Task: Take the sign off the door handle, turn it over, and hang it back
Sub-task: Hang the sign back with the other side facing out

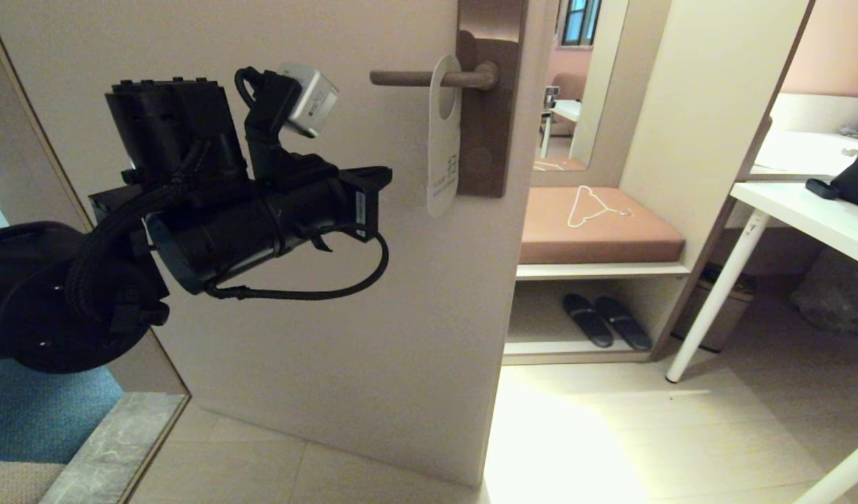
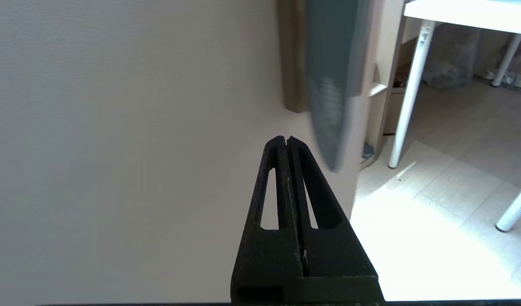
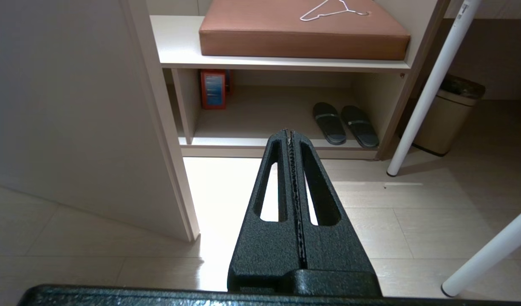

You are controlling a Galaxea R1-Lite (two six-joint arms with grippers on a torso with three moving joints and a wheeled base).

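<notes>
The pale, smooth door (image 1: 331, 294) fills most of the head view, and the left arm reaches along it from the left, its gripper (image 2: 286, 142) in view there, pointing toward the sign. The left wrist view shows that gripper's black, textured fingers pressed together on nothing, close to the door face and just short of the sign's lower end. On the door's right edge a tall bronze backplate (image 1: 486, 119) carries the door handle (image 1: 429, 78), a slim straight bar. The sign (image 1: 444, 133), a flat card with rounded ends, hangs by its oval hole on the bar; the head view shows an off-white face, while the left wrist view catches a blurred slate-blue face (image 2: 332, 85). Only the right wrist view shows the right gripper (image 3: 291, 136), also closed and empty, low over the floor before a shelf with a brown cushion (image 3: 303, 34), a white wire hanger (image 3: 332, 9) and dark slippers (image 3: 345, 124)
</notes>
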